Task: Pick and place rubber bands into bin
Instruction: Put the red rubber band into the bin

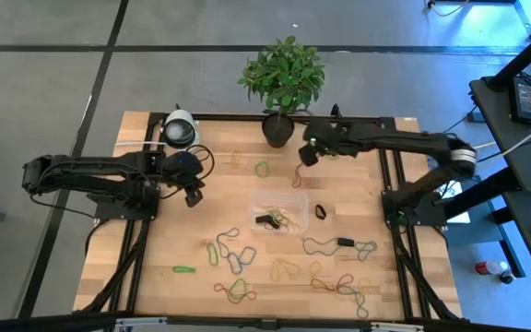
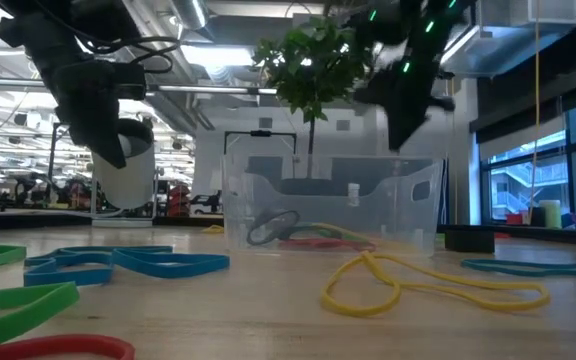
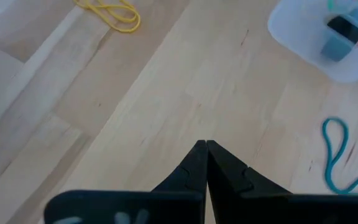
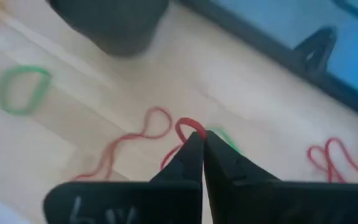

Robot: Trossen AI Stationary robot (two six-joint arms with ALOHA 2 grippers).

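Observation:
The bin (image 1: 279,210) is a clear tray at the table's middle, with a few rubber bands lying inside; it also shows in the low view (image 2: 333,200). Many more rubber bands (image 1: 238,261) lie loose across the near half of the table. My right gripper (image 1: 306,157) hangs above the table just beyond the bin's far edge, near the plant pot, shut on a red rubber band (image 4: 185,127). My left gripper (image 1: 193,196) is up off the wood to the left of the bin, shut with nothing in it (image 3: 205,144). My right gripper pinches the red rubber band between its two fingertips, and a small loop of it (image 4: 190,123) sticks out past the tips. The fingers slant downward from the table's right side. The rest of the band trails off beside one finger (image 4: 166,160); I cannot tell whether it is clear of the table.
A potted plant (image 1: 277,129) stands at the far edge, close to my right gripper. A green band (image 1: 262,169) and a black one (image 1: 321,212) lie near the bin. A white round device (image 1: 180,129) sits at the far left corner.

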